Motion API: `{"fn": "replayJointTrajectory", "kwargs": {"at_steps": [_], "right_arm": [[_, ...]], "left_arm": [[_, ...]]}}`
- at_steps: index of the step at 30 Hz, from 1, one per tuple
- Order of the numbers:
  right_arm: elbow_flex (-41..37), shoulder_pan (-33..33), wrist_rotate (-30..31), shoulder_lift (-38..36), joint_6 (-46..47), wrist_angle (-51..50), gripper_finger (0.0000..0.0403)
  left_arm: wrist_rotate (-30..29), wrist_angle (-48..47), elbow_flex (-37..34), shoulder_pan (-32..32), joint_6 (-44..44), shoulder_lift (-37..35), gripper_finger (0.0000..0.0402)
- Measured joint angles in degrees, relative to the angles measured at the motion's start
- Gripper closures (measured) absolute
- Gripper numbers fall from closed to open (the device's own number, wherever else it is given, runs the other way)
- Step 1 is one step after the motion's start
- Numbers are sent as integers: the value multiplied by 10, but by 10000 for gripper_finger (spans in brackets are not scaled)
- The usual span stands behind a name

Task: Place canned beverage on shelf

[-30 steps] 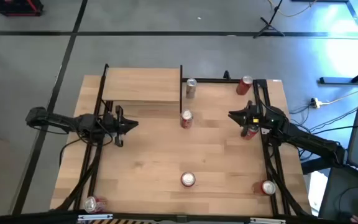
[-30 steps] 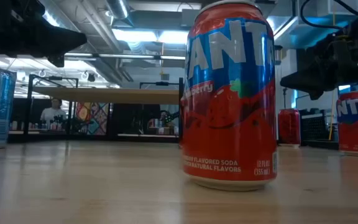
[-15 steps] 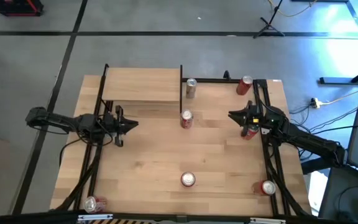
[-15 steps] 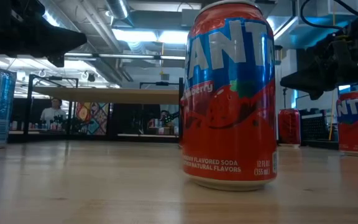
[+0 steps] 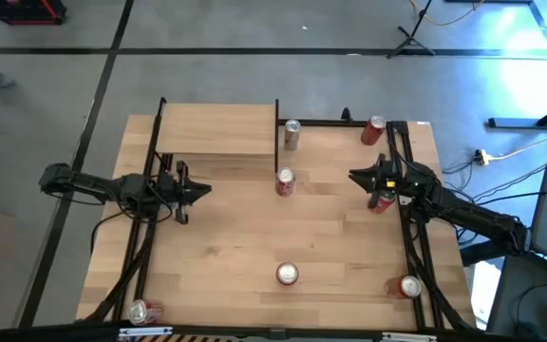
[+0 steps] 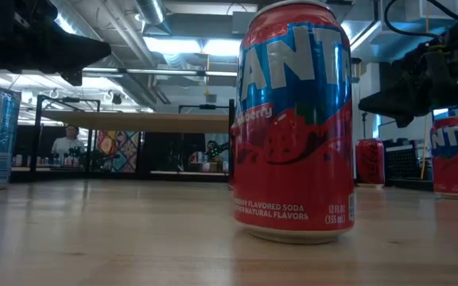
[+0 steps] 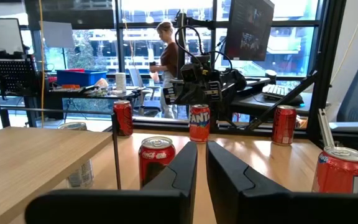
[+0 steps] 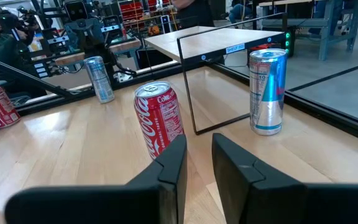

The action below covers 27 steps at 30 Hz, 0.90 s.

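The shelf stands at the table's far left, a light-wood board on thin black uprights. Several cans stand upright on the tabletop: a Coca-Cola can in the middle, a blue-silver can beside the shelf, and a Fanta can near the front, which shows large in the low view. My left gripper hovers at the left, shut and holding nothing. My right gripper hovers at the right, its fingers a narrow gap apart with nothing between them.
More cans stand at the far right, below my right arm, at the near right and at the near left corner. Black frame rails run along both table sides. A person stands beyond the table.
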Motion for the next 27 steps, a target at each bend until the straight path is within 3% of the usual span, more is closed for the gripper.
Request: {"fn": "replayJointTrajectory", "kwargs": {"at_steps": [5, 8, 11, 18, 23, 27], "right_arm": [[0, 0, 1, 0, 0, 1, 333], [0, -1, 8, 0, 0, 1, 333], [0, -1, 16, 0, 10, 2, 333], [1, -1, 31, 0, 281, 86, 333], [4, 0, 152, 5, 374, 156, 333], [59, -1, 213, 28, 337, 147, 333]], "left_arm": [[-4, 1, 0, 0, -2, 0, 374], [-47, 13, 0, 0, -9, 0, 374], [-53, 30, 0, 0, -23, 0, 374], [-64, 128, 0, 0, -31, 0, 374], [-98, 213, 0, 1, -31, 0, 374], [-161, 250, 0, 9, -52, 0, 374]]}}
